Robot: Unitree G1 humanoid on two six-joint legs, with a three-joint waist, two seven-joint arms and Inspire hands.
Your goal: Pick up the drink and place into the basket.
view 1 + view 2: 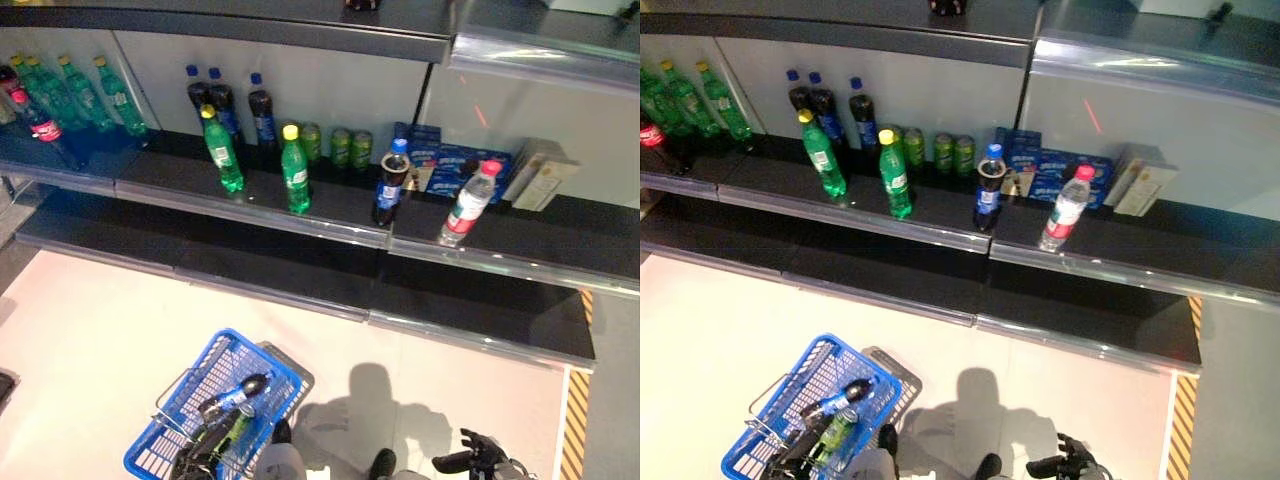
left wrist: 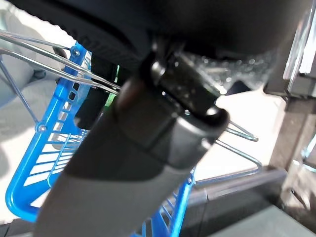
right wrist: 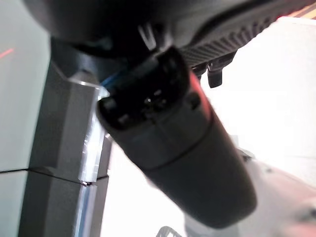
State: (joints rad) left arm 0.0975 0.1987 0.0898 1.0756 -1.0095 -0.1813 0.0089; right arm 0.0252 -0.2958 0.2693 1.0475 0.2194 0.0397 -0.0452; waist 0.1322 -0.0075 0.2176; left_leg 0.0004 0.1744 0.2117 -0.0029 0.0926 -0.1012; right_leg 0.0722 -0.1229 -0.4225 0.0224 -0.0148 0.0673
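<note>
The shelf [image 1: 250, 195] spans twelve o'clock, lined with bottles. At seven o'clock the blue basket [image 1: 262, 372] holds a dark drink [image 1: 238, 390] (lying flat); left hand [image 2: 148, 148] curls round its wire handle. Right hand [image 1: 478, 458], five o'clock, fingers relaxed, empty.

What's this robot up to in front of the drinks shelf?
It is gathering drinks. Its left hand is curled round the wire handle of a blue basket, which already holds a dark bottle and a green can. Its right hand hangs low, open and empty. On the shelf more bottles wait, among them a dark cola bottle and a water bottle.
</note>
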